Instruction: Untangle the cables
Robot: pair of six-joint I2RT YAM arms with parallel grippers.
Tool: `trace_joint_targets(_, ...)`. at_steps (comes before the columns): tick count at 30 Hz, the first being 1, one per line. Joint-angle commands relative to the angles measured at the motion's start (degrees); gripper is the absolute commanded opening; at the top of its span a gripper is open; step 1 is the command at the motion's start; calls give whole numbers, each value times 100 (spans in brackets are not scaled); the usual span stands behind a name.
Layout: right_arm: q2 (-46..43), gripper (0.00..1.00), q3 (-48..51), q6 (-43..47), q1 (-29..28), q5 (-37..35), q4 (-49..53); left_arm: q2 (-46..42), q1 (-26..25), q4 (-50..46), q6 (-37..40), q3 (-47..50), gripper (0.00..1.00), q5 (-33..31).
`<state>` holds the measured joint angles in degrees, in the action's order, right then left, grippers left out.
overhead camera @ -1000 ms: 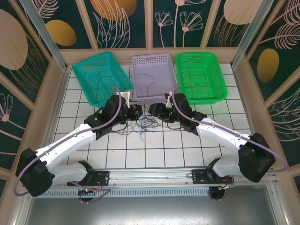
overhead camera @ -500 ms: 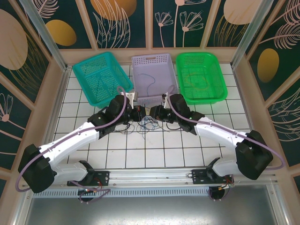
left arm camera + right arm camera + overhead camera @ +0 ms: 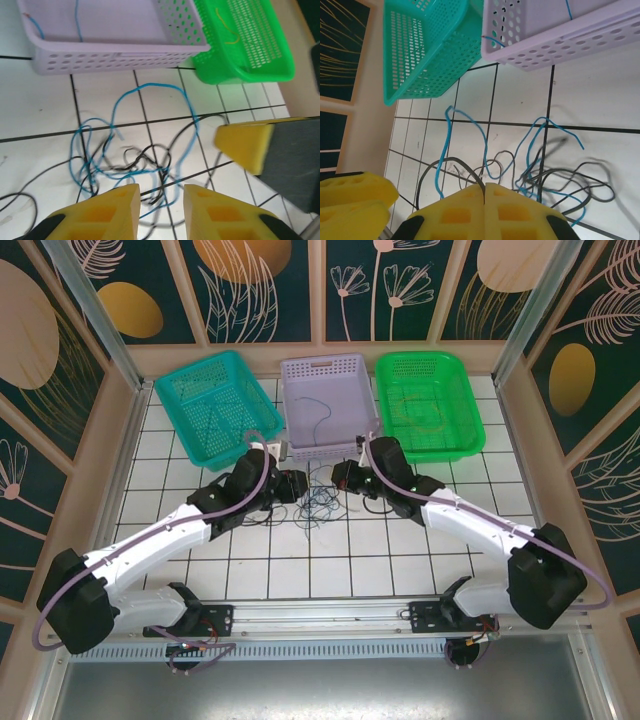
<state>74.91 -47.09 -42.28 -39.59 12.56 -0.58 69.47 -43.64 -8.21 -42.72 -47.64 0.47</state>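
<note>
Cables (image 3: 142, 155): blue & blk strands, loosely tangled.

The left arm (image 3: 150, 540) and the right arm (image 3: 470, 525) are wearing smooth white covers with chunky black joints. A thick lilac cable (image 3: 38, 625) is running along each one. The left gripper (image 3: 161, 192) and the right gripper (image 3: 484, 187) are showing blocky yellow fingers with square hollows.

From above, the cables (image 3: 318, 502) are too thin for you to separate. Their near loops blur and pass beneath the left end effector (image 3: 161, 202). A dark strand meets the right end effector (image 3: 484, 197) at its closed seam; pinched or not, you cannot tell.
</note>
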Motion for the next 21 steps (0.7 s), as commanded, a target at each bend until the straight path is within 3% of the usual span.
trace_joint_targets(1, -224, 0, -28, 119, 91, -78, 146, -77, -24, -95, -124, 173, 30, -306)
trace_joint_targets(8, -276, 0, -279, 228, 131, -160, 442, -52, -55, 886, -330, 579, 49, 497)
trace_joint_targets(10, -290, 0, -362, 271, 145, -196, 537, -48, -70, 916, -363, 572, 51, 446)
trace_joint_targets(14, -430, 0, -486, 283, 172, -340, 706, -49, -76, 867, -654, 539, 65, 100)
trace_joint_targets(18, -762, 0, -531, 156, 348, -204, 662, 17, -75, 673, -1409, 537, 59, -351)
trace_joint_targets(21, -948, 0, -775, 129, 499, -109, 823, -64, -81, 1056, -1690, 797, 55, -343)
